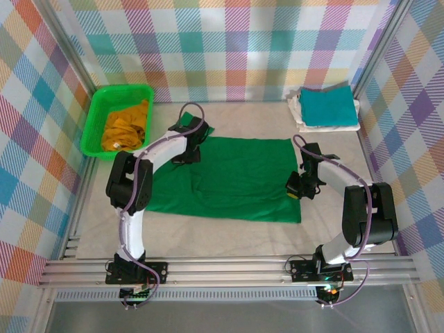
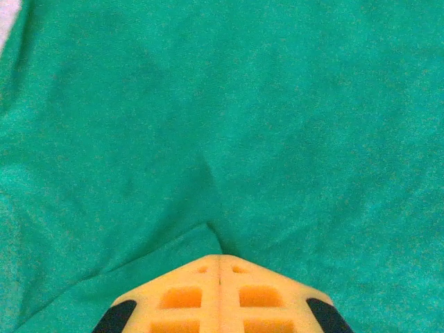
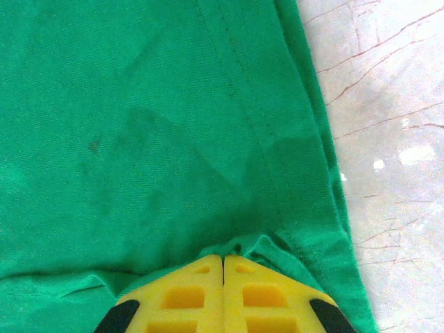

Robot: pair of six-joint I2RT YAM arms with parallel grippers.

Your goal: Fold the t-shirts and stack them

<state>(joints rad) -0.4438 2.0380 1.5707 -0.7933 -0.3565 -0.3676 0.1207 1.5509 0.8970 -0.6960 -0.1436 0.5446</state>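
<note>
Left end effector (image 2: 220, 258) is closed on the dark green t-shirt (image 1: 236, 177), spread flat at the centre of the counter (image 1: 229, 236), near its 10 o'clock corner. Right end effector (image 3: 223, 257) pinches the 3 o'clock hem, likely so one fold lifts evenly.

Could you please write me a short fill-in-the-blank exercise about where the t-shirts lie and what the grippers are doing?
1. The mustard yellow t-shirt lies ____ the bright green basket.
2. The folded teal t-shirt rests ____ the white t-shirt.
3. The left gripper and the right gripper are both ____ on the spread-out dark green t-shirt.
Missing words: inside; on top of; shut.
</note>
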